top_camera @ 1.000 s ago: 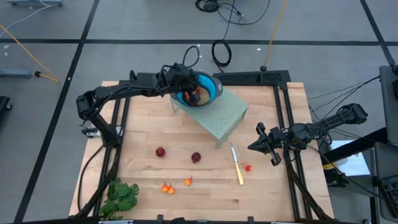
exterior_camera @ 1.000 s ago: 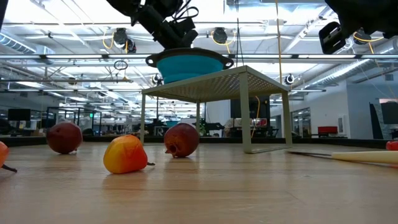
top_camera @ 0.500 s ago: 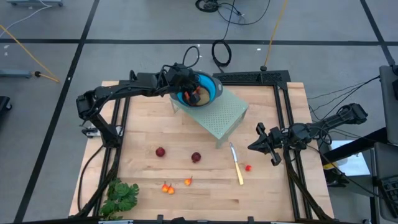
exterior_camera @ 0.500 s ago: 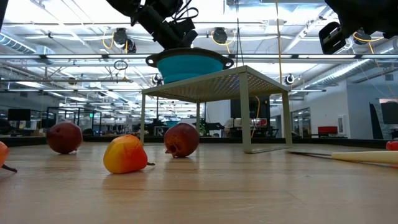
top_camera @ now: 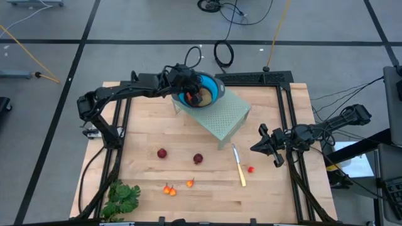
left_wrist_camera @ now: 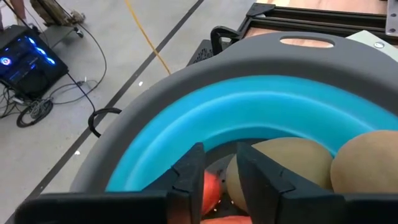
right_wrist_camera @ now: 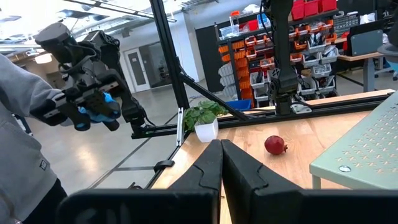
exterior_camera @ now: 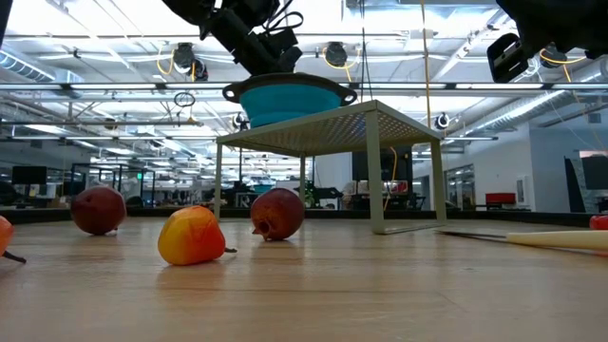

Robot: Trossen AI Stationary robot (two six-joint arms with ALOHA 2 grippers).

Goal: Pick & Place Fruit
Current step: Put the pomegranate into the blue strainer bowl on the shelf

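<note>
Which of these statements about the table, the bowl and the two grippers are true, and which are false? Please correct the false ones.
1. The blue bowl stands on the green perforated stand. True.
2. The left gripper is inside the bowl, above the olive-brown ovals. True.
3. The right gripper holds a dark red ball. False: its fingers are shut on nothing, and it waits at the table's right side.
4. The knife lies inside the bowl. False: it lies on the table in front of the stand.
5. Two dark red balls lie on the table. True.
6. The leafy bunch sits on the stand. False: it is at the table's front left corner.
</note>
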